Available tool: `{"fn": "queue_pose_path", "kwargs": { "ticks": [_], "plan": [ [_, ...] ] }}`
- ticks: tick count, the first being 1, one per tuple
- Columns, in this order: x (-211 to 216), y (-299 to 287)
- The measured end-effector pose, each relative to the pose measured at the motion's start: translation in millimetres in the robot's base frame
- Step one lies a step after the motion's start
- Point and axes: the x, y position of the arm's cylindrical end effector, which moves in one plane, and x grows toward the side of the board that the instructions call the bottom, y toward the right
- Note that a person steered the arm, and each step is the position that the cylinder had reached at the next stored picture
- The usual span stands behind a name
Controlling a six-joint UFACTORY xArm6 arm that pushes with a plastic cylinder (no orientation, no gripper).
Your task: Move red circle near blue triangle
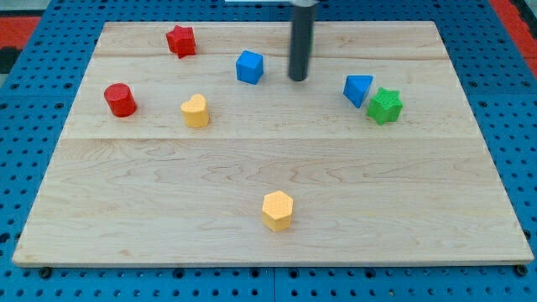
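The red circle (120,100) is a short red cylinder at the view's left on the wooden board (268,176). The blue triangle (357,89) lies at the view's right, touching or nearly touching a green star block (385,106) on its right. My tip (298,79) is the lower end of a dark rod near the view's top centre. It stands between a blue cube (249,66) on its left and the blue triangle on its right, touching neither. It is far to the right of the red circle.
A red star block (180,40) lies at the view's top left. A yellow heart block (195,111) sits just right of the red circle. A yellow hexagon block (278,210) lies near the view's bottom centre. Blue pegboard surrounds the board.
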Motion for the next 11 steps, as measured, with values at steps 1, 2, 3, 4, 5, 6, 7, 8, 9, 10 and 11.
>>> {"fn": "queue_pose_path", "kwargs": {
  "ticks": [1,2,3,4,5,6,7,8,9,10,11],
  "plan": [
    [28.3,-65.7],
    [67.0,-151.2],
    [96.2,-253.4],
    [87.6,-306.4],
    [84.2,-316.1],
    [78.7,-316.1],
    [78.2,-316.7],
    [78.0,-316.5],
    [77.9,-316.7],
    [76.7,-290.4],
    [74.4,-272.6]
  ]
}}
